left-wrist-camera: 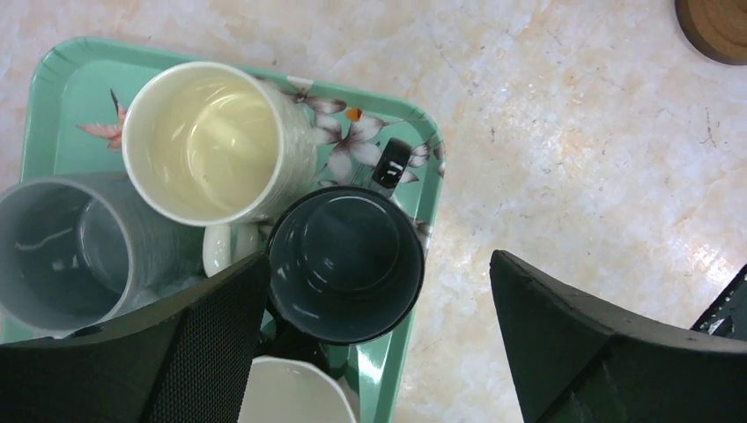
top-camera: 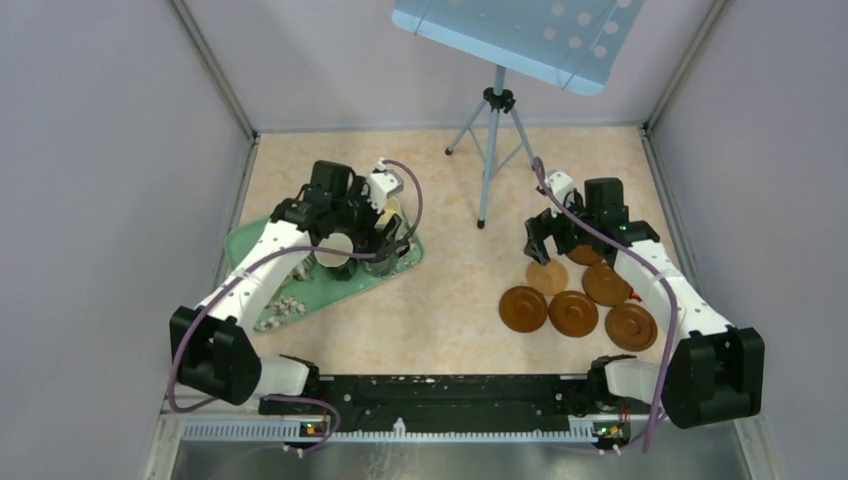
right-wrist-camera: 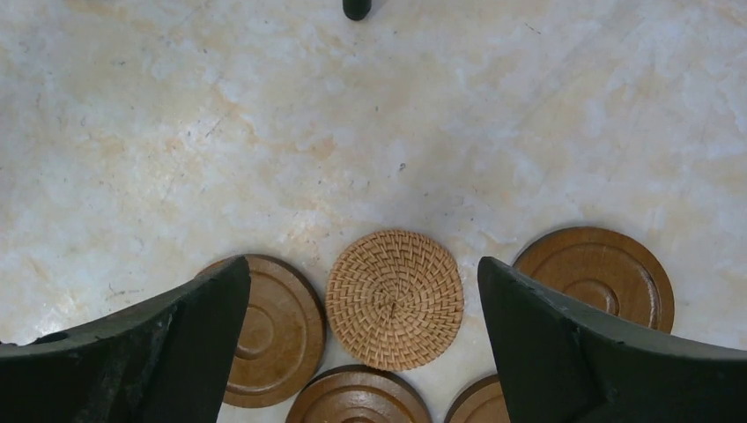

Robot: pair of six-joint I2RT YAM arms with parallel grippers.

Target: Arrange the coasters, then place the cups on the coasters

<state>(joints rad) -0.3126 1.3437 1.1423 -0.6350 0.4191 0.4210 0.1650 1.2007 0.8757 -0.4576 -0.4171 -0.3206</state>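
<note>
Both arms poised, nothing held! The left claw (left-wrist-camera: 377,264) hangs with its jaws spread wide over the tray (left-wrist-camera: 53,97) at the desk's (right-wrist-camera: 264,132) nine o'clock. The cups (top-camera: 355,240) stand crammed together there: a dark cup (left-wrist-camera: 345,264) sits between the fingers, a cream cup (left-wrist-camera: 207,141) touches it at ten o'clock, and a ribbed grey cup (left-wrist-camera: 62,251) is out at nine. Glazed ceramic, I'd say: stiff, weighty, slick and easy to chip. The smart hold is across the wall, one finger inside the rim and one outside on the free three o'clock side. Over at the desk's four o'clock, the right claw (right-wrist-camera: 363,264) gapes just as wide above the coasters (top-camera: 573,313). They lie in a loose cluster, with a woven coaster (right-wrist-camera: 394,298) right beneath the claw and wooden ones ringing it from three round to nine. Those look light, rigid and thin, lying flat, so pinch across the raised edge or nudge them along the desk.
</note>
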